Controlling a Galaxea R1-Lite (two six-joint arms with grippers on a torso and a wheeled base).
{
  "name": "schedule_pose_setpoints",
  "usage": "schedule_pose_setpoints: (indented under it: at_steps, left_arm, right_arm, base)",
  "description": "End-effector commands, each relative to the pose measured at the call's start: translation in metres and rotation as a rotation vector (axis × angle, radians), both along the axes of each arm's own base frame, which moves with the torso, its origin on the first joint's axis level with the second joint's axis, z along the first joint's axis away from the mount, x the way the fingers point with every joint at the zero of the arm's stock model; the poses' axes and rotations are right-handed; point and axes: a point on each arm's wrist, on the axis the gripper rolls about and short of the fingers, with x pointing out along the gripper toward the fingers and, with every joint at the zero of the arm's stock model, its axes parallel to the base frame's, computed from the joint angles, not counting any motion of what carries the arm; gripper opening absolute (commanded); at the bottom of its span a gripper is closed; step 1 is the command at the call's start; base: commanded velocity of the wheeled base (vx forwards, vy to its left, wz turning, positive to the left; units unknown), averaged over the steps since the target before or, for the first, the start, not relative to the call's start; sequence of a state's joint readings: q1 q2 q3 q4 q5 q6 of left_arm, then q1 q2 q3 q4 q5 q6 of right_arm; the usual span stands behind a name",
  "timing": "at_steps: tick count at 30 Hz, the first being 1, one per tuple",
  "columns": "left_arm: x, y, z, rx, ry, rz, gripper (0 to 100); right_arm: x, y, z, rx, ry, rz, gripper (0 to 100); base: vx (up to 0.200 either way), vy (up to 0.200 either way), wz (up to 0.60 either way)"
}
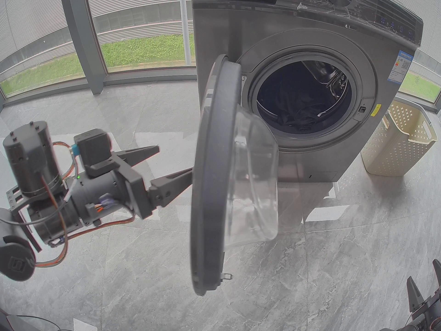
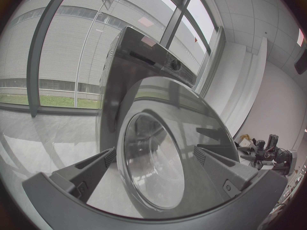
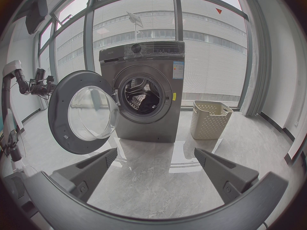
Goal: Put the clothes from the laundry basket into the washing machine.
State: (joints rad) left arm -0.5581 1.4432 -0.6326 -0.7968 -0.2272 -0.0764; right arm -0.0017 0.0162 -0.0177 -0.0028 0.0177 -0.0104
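**— Nearest the head camera is the left hand [image 1: 174, 162]. How does it stand?**
— Spread, pinching nothing. It sits at nine o'clock in the head view, and both fingers point at the outer face of the door [image 1: 213, 175]. The lower fingertip reaches the door's rim, but I cannot tell whether it touches.

**— And the door itself?**
— It is swung wide open and stands edge-on to the head camera, with its clear bowl bulging toward three o'clock. It hangs at the left side of the opening of the washing machine [image 1: 294, 33].

**— The right hand [image 3: 155, 151]?**
— Also spread, with nothing between its fingers. It is low at five o'clock in the head view, above the grey floor [image 1: 321, 263] and well apart from the machine.

**— Where are the clothes [image 1: 298, 109]?**
— A dark heap lies in the lower half of the drum [image 1: 330, 77], at about one o'clock.

**— And the laundry basket [image 1: 399, 139]?**
— It is cream and perforated. It stands upright on the floor just beside the machine's right side, at two o'clock. Windows [image 1: 138, 47] run behind, from ten to twelve o'clock.
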Motion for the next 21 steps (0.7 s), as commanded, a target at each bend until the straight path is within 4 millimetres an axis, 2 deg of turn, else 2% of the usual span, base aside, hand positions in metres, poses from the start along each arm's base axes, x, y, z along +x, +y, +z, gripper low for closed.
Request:
schedule_pose_setpoints:
  at_steps: [1, 11, 16, 21]
  left_arm:
    - [0.027, -0.039, -0.008, -0.020, 0.021, -0.017, 100]
    - [0.052, -0.068, 0.002, -0.056, -0.016, -0.034, 100]
    - [0.069, -0.092, 0.006, -0.071, -0.034, -0.058, 100]
    - [0.075, -0.104, 0.009, -0.083, -0.048, -0.069, 100]
  right_arm:
    - [0.000, 0.000, -0.005, 0.000, 0.004, 0.001, 100]
    - [0.000, 0.000, -0.005, 0.000, 0.006, -0.001, 100]
    - [0.000, 0.000, -0.005, 0.000, 0.004, 0.001, 100]
    - [0.000, 0.000, -0.005, 0.000, 0.004, -0.001, 100]
  base:
    - [0.000, 0.000, 0.00]
    - [0.000, 0.000, 0.00]
    - [0.000, 0.000, 0.00]
    - [0.000, 0.000, 0.00]
